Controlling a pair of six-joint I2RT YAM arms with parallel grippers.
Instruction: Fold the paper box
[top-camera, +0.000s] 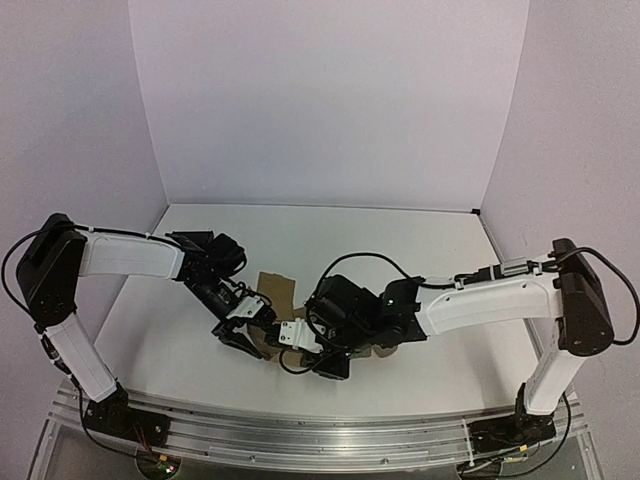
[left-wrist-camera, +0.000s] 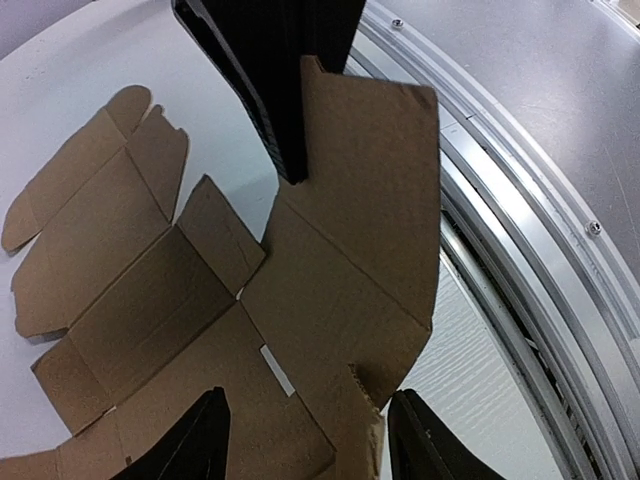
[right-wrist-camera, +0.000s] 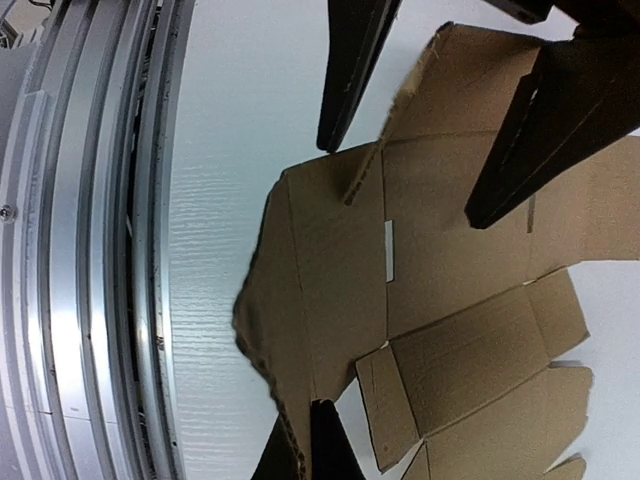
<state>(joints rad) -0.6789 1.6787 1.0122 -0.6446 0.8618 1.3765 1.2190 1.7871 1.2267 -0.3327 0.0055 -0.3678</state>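
The paper box (top-camera: 276, 289) is a flat brown cardboard die-cut sheet lying on the white table between the arms. It fills the left wrist view (left-wrist-camera: 150, 260) and the right wrist view (right-wrist-camera: 450, 300). My right gripper (right-wrist-camera: 310, 455) is shut on the edge of the near flap (left-wrist-camera: 370, 180) and holds that flap raised off the table. Its black fingers (left-wrist-camera: 280, 80) show at the top of the left wrist view. My left gripper (left-wrist-camera: 310, 440) is open, its fingers (right-wrist-camera: 350, 70) spread over the sheet beside the raised flap. In the top view the two grippers meet over the sheet's near part, the left one (top-camera: 250, 338) and the right one (top-camera: 322, 360).
The aluminium rail (top-camera: 320, 430) runs along the table's near edge, close to the raised flap (right-wrist-camera: 100, 250). White walls enclose the table on the left, back and right. The far half of the white table (top-camera: 330, 230) lies behind the sheet.
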